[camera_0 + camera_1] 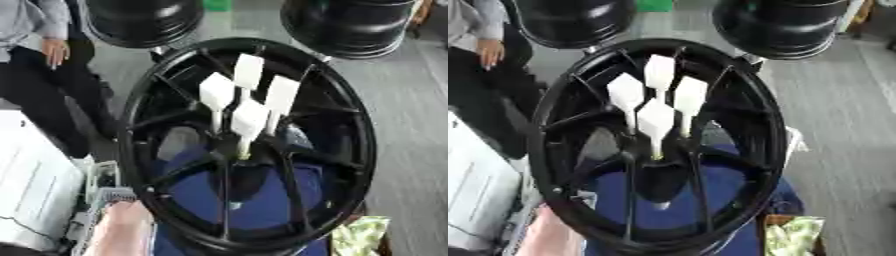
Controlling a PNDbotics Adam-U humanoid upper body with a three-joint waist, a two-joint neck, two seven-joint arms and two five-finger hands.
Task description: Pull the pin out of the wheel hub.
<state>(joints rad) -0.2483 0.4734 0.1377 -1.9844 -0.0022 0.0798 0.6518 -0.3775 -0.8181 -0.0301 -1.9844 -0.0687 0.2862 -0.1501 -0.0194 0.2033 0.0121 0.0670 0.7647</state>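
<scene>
Black wheel hub (249, 145) fills centre view, four white pins (655, 120) standing in its middle. No robot hand in view; fingers' state cannot be told. Judged: approach step, no pin grasped. Next move needs a grasp, then straight pull. Open room above at 12 o'clock

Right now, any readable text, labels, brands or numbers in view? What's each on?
None readable.
Pin tabs: four white, blank faces.
Wheel: black, no marking visible.
Two far wheels: no text visible.
White box, lower left: too blurred to tell.
</scene>
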